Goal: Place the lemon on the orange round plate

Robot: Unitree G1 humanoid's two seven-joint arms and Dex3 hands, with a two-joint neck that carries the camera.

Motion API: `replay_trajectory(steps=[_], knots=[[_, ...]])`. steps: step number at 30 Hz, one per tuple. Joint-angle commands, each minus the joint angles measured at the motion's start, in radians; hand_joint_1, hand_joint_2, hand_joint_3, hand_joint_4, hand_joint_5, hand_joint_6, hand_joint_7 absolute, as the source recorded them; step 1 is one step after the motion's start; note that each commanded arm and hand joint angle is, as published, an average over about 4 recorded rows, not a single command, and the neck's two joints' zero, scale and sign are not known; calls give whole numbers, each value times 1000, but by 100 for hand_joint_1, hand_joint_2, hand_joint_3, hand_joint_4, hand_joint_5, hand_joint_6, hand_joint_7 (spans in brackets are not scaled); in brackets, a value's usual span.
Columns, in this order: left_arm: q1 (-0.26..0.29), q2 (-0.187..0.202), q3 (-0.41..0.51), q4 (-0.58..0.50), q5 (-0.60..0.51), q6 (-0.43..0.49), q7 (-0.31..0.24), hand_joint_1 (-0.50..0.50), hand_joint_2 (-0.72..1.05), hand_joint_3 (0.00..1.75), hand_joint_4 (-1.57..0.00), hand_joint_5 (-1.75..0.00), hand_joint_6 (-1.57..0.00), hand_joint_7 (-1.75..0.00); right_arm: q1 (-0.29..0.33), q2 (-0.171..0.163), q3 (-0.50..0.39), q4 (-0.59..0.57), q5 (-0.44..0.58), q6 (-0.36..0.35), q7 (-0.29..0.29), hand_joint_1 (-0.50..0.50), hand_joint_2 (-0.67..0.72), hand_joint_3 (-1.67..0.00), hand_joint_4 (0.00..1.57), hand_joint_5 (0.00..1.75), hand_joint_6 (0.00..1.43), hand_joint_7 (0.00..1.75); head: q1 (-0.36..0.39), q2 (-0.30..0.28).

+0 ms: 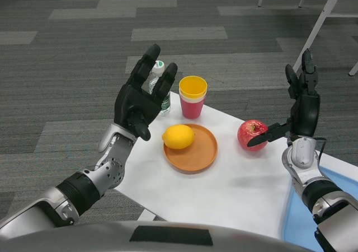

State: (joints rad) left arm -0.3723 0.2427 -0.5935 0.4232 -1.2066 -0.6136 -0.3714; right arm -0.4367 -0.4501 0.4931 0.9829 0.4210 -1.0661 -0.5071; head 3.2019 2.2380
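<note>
Grey patterned carpet [84, 45] filling room; white table [235, 185] standing on it. Left hand [140, 98] and right hand [299, 109] hovering raised, fingers spread, gripping nothing. Lemon [178, 136] sitting on orange round plate [196, 154]. Bottle [159, 87] label unreadable.

Count on tabletop [235, 185]:
- 1 lemon [178, 136], centre.
- 1 plate [198, 154], orange, under lemon.
- 1 apple [250, 133], 3 o'clock of plate.
- 3 cups [193, 96], stacked, yellow in whitish in red, 12 o'clock.
- 1 bottle [158, 78], 11 o'clock, partly hidden.
- 2 robot hands: left [140, 103], right [299, 109].
</note>
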Motion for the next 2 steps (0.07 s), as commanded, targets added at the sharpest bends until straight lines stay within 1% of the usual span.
replay_trajectory(steps=[1, 2], knots=[[4, -2, 15, 9, 5, -6, 0, 50, -28, 9, 0, 0, 0, -28, -8, -3, -5, 4, 7, -3, -1, -25, 72, 0, 71, 0, 0, 0, -7, 5], [4, -2, 15, 10, 5, -6, 0, 50, -28, 9, 0, 0, 0, -28, -8, -3, -5, 4, 7, -3, -1, -25, 72, 0, 71, 0, 0, 0, -8, 6]])
